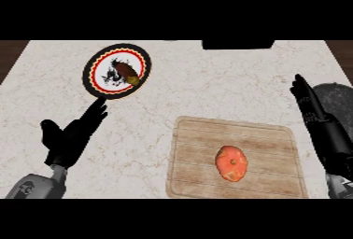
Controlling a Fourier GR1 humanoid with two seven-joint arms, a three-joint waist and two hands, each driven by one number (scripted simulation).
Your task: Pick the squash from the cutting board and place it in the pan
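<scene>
An orange-red squash (pixel 232 163) lies on the wooden cutting board (pixel 200 140), at about the board's middle. A dark pan (pixel 339 100) shows partly at the counter's right edge, cut off by the view. My right hand (pixel 308 105) stretches up along the pan's left side with straight fingers, holding nothing, well right of and above the squash. Far to the left of the board, my left hand (pixel 69 135) rests open on the counter, fingers pointing up and to the right.
A round plate (pixel 95 65) with a black rim and red zigzag band sits at the back left, with a brown item (pixel 124 73) on it; my left fingertips end just below it. A dark object (pixel 238 44) stands at the counter's far edge.
</scene>
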